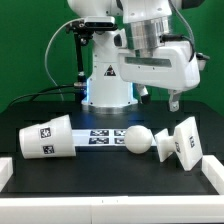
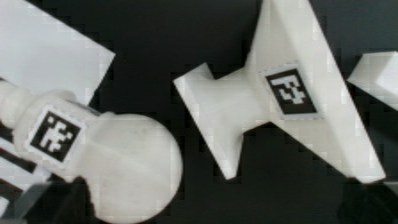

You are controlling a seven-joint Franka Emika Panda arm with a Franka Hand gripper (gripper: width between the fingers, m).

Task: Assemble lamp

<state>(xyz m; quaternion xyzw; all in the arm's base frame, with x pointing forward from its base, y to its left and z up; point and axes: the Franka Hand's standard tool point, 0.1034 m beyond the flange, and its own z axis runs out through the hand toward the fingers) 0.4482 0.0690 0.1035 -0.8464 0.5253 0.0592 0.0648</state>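
The conical shade lies on its side at the exterior view's left, tags showing. The rounded bulb lies mid-table, just beside the boxy base, which rests tilted at the exterior view's right. My gripper hangs well above the bulb and base, touching nothing. In the wrist view the bulb with its tagged neck and the base with its tag lie side by side, a dark gap between them. My gripper shows only as dark tips at the frame's lower corners, spread wide and empty. The shade is out of the wrist view.
The marker board lies flat between the shade and the bulb; its tags peek in the wrist view. White rails edge the black table at the front and the exterior view's right. The robot's pedestal stands behind.
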